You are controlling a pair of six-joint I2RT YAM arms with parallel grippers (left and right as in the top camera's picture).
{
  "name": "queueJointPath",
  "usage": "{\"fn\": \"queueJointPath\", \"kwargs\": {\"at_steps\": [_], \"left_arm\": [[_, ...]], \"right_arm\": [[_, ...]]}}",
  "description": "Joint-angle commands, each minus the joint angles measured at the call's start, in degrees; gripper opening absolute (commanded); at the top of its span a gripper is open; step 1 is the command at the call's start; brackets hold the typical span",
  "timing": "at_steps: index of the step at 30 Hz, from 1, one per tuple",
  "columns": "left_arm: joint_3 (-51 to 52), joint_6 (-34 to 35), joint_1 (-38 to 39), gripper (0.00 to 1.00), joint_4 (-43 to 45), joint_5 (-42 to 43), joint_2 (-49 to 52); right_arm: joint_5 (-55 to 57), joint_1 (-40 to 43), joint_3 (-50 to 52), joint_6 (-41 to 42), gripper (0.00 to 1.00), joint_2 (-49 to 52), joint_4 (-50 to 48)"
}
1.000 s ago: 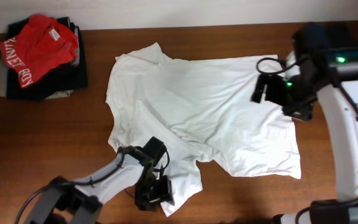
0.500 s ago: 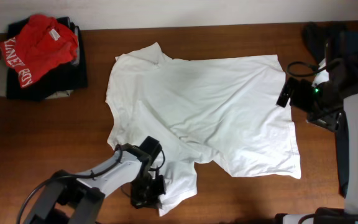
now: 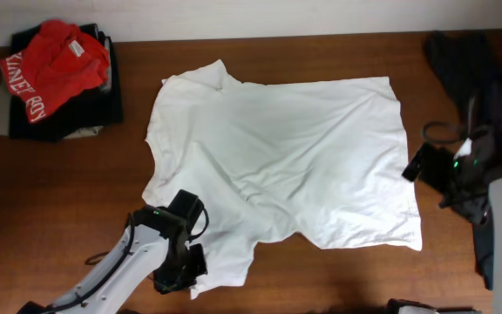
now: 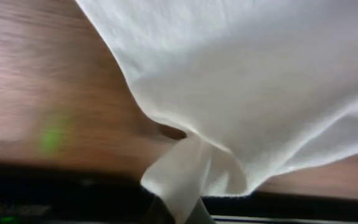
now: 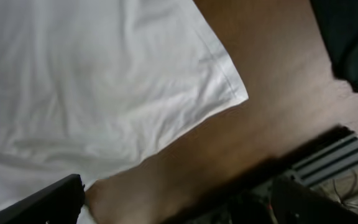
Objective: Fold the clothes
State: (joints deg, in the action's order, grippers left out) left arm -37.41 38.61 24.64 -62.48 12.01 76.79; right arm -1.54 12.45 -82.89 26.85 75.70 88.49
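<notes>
white t-shirt [image 3: 286, 157] spread flat; left jaws pinch its edge, right jaws wide; red shirt [image 3: 55, 63], dark garment [image 3: 460, 61] aside.

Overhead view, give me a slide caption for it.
Left hand pinches a sleeve of the white T-shirt on the wooden table; right hand open beside its hem.

Matt cloth T-shirt [image 3: 277, 157], smooth wooden table [image 3: 77, 201]
</notes>
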Motion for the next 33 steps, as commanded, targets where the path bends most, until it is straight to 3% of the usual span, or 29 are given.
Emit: {"fn": "queueJointPath", "kwargs": {"at_steps": [1, 8, 16, 23, 33], "left_arm": [[-0.6, -0.2, -1.5, 0.01, -1.2, -4.8, -1.0], [-0.6, -0.3, -6.0, 0.01, -3.4, -5.2, -5.5], [-0.6, -0.3, -10.8, 0.01, -5.2, -6.9, -17.1], [-0.6, -0.5, -11.1, 0.01, -5.3, -7.0, -18.9], [-0.6, -0.5, -11.1, 0.01, -5.2, -7.3, -18.9]], "right_arm": [[-1.9, 1.9, 11.3, 1.1, 0.99, -3.8, -4.0], [-4.0, 6.4, 26.1, 1.0, 0.99, -4.4, -12.0], [-5.6, 12.4, 33.1, 0.4, 0.99, -4.3, -18.1], [-8.5, 17.0, 37.4, 1.1, 0.99, -4.3, -23.9], [-1.6, 18.1, 42.1, 13.4, 0.99, -4.0, -30.7]]}}
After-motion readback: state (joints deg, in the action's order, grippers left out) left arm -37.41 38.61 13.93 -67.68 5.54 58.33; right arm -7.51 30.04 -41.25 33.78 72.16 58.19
